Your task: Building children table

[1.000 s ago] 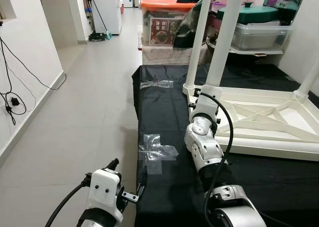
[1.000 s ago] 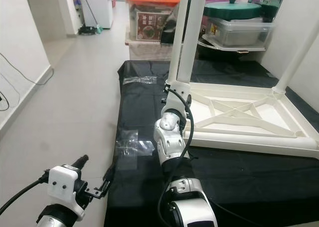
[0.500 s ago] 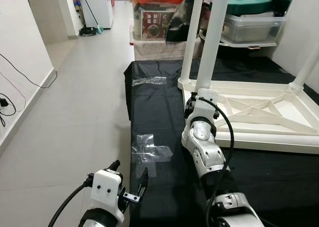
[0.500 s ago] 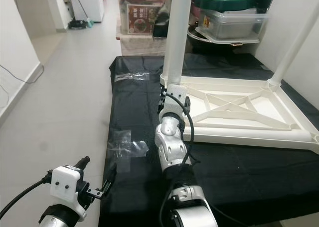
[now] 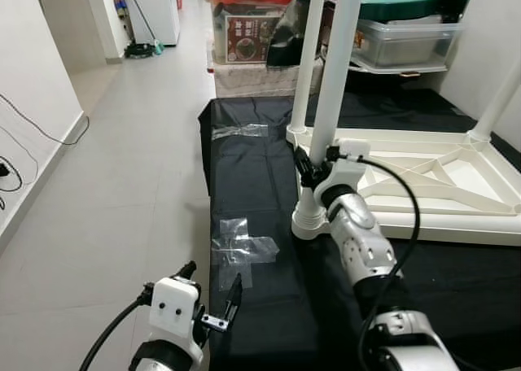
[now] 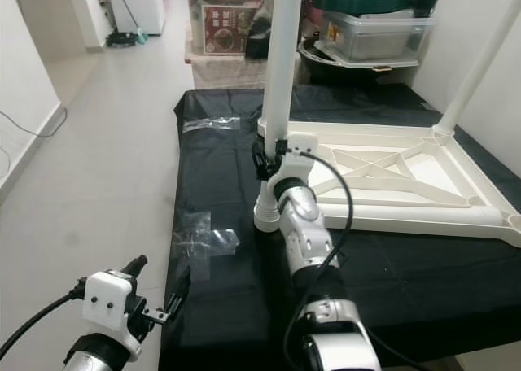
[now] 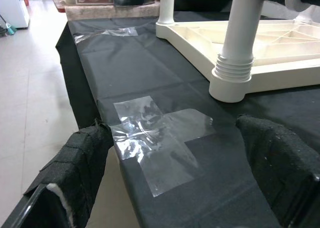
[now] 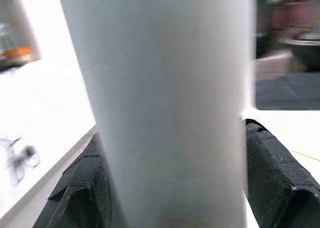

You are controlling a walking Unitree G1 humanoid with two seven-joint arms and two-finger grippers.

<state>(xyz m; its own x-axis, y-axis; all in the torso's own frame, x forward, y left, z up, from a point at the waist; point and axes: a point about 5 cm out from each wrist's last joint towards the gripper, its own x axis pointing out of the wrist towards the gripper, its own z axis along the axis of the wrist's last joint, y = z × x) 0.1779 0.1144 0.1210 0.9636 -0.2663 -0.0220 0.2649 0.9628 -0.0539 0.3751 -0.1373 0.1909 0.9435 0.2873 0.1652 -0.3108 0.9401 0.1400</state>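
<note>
A white children's table frame (image 5: 431, 188) lies upside down on a black cloth (image 5: 252, 176). Three white legs stand up from it: one at the far left corner (image 5: 305, 62), one at the right (image 5: 498, 106), and a near-left leg (image 5: 340, 62). That near-left leg's ribbed base (image 7: 230, 80) rests at the frame's front left corner. My right gripper (image 6: 269, 155) is open around this leg a little above its base, with black pads (image 8: 272, 163) on both sides of the white tube (image 8: 170, 108). My left gripper (image 5: 213, 288) hangs open and low by the cloth's front left edge, holding nothing.
Clear tape patches (image 5: 242, 245) stick to the cloth. Storage boxes, one with an orange lid (image 5: 252, 25), crowd the back. Tiled floor (image 5: 130, 159) runs along the left to a wall with a cable (image 5: 32, 127).
The camera has shifted. My right forearm has swung to the right of the near-left leg, uncovering its ribbed base, with the gripper still at the leg. The left gripper has stayed put.
</note>
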